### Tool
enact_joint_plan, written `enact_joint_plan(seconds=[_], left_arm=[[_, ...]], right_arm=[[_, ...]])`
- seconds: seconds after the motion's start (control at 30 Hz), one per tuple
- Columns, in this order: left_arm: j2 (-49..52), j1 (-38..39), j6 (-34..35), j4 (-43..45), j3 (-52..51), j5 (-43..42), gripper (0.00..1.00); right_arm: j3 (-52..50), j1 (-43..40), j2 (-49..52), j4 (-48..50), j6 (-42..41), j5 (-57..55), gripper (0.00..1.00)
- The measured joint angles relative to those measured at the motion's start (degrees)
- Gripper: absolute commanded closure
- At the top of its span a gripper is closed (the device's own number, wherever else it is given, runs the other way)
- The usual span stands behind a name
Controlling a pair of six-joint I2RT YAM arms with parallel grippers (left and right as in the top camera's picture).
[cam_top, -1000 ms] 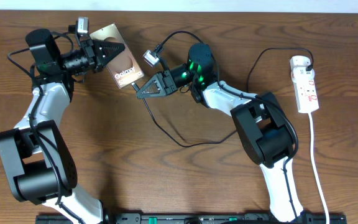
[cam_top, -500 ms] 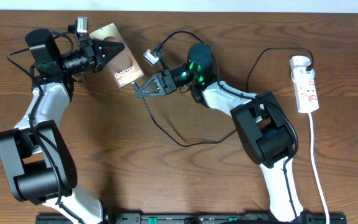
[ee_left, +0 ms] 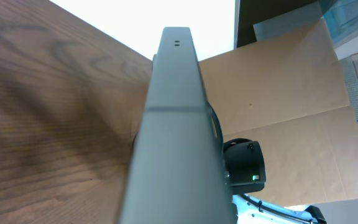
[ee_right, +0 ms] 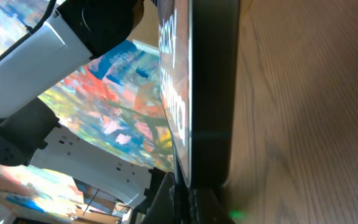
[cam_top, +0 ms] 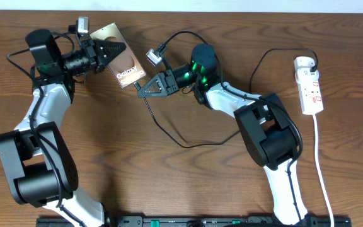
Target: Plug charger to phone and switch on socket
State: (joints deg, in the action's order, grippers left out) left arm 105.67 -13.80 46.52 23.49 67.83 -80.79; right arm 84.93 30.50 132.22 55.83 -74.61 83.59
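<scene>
The phone [cam_top: 128,65] is tilted up off the table at the back left, with its brownish screen and white text facing up. My left gripper [cam_top: 113,49] is shut on its upper end. In the left wrist view the phone's grey edge [ee_left: 173,124] fills the middle and hides my fingers. My right gripper [cam_top: 141,92] is shut on the charger [cam_top: 169,135] at its plug end, right against the phone's lower end. In the right wrist view the phone's dark edge [ee_right: 211,93] stands just above my closed fingertips [ee_right: 188,202]; the plug tip itself is hidden. The socket [cam_top: 311,88] lies at the far right.
The black cable loops across the table's middle and runs up to the rounded top end of the strip [cam_top: 304,63]. A white cord [cam_top: 323,176] trails from the strip toward the front edge. Cardboard [ee_left: 278,93] stands beyond the table in the left wrist view.
</scene>
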Motion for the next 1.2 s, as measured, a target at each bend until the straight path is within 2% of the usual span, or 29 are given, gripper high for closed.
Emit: enact_joint_plan(seconds=[0.27,0.43,0.47,0.57,0.67,1.07,1.2], left_arm=[[0.0,0.0,0.0,0.0,0.0,0.0,0.92],[0.0,0.1,0.0,-0.3,0.0,-0.5,0.92],[0.0,0.2,-0.1,-0.5,0.0,-0.9,0.93],[0.0,0.7,0.0,-0.5,0.0,-1.7,0.93],[0.0,1.0,0.0,-0.5,0.0,-2.1,0.93],[0.0,1.0,0.0,-0.5,0.0,-1.8,0.92],[0.0,1.0,0.1,-4.4,0.0,0.6,0.93]], right_arm=[[0.0,-0.7,0.0,0.2,0.0,0.0,0.97],[0.0,-1.1,0.0,0.5,0.0,-1.0,0.89],[0.0,-1.2,0.0,0.6,-0.2,-1.7,0.79],[0.0,-2.0,0.0,0.7,-0.5,-3.0,0.60],[0.0,-2.4,0.0,0.7,-0.9,-3.7,0.01],[0.0,-2.5,0.0,0.6,-1.2,-3.5,0.01],[0.0,-2.5,0.0,0.5,-1.2,-3.3,0.01]])
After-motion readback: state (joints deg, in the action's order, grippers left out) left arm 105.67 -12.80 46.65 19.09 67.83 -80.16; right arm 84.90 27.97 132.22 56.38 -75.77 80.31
